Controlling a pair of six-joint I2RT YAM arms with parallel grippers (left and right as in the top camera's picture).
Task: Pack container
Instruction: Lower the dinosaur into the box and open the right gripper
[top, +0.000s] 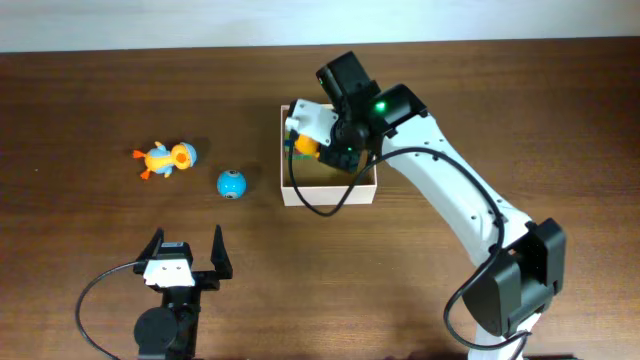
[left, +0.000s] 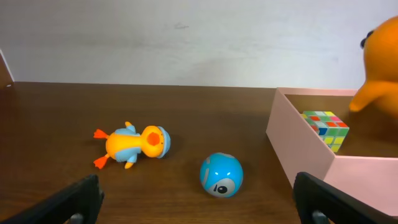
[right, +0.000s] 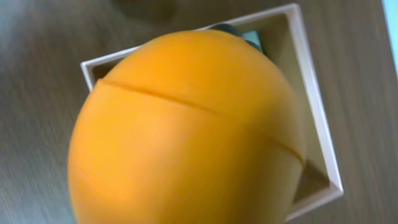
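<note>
While the orange toy is held by the right gripper just above the container, which stands right of centre on the desk, the placing step is judged to be in hand. A coloured cube is seen inside. Lowering and release are called for next. The left gripper is spread wide at the near side, empty. A duck toy and a blue ball are left unpacked, left of the container.
</note>
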